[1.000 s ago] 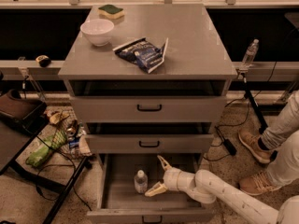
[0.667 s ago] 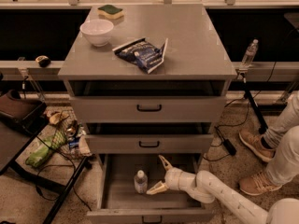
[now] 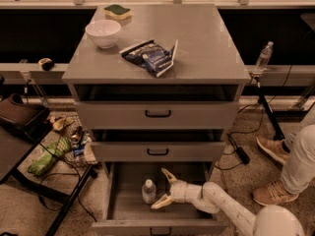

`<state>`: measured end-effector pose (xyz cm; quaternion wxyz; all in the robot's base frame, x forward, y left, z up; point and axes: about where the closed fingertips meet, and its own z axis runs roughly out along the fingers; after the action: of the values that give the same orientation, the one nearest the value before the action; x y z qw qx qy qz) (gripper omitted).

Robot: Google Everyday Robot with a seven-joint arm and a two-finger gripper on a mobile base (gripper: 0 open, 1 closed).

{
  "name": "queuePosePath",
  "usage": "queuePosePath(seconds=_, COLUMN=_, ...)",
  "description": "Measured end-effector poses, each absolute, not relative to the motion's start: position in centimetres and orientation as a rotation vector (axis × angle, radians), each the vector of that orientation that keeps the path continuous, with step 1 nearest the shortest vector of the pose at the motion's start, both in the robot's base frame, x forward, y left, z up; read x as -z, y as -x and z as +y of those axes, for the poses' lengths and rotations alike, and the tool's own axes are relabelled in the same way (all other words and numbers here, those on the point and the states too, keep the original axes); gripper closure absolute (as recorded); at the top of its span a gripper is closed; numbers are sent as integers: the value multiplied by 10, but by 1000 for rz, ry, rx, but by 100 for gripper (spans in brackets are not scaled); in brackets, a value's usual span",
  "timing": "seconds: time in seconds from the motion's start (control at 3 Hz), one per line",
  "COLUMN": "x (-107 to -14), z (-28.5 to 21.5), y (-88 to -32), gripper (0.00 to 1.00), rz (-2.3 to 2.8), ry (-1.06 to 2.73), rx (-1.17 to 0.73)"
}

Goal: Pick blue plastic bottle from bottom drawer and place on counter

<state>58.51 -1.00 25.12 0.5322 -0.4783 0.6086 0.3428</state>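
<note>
The hand [image 3: 162,190], wide open and empty, has moved down inside the bottom drawer [image 3: 125,208], with the blue plastic bottle [image 3: 148,191] just ahead, ungrasped.

Room's pretty dim, warm yellowish light all over. Floor [image 3: 29,215] is that speckled stone-chip stuff. Behind the cabinet there's a dark recess with a pale ledge [image 3: 29,69] running left to right, and a thin clear bottle [image 3: 264,57] standing on it at the far right. On the left there's a dark stand [image 3: 12,154] with black legs, a brown bag [image 3: 19,116] and a green wrapper [image 3: 45,160] in a heap of clutter. On the right, a black cable brick [image 3: 242,155] and somebody's tan shoes [image 3: 271,148]. The claw [image 3: 158,189] sits down near, inside the bottom drawer [image 3: 157,226].
</note>
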Motion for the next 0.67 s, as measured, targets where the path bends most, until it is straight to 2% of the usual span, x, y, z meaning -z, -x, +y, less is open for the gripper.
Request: queuePosePath(seconds=0.67, x=-229, z=23, y=-586, gripper=0, rz=1442, ry=1190, rx=-985)
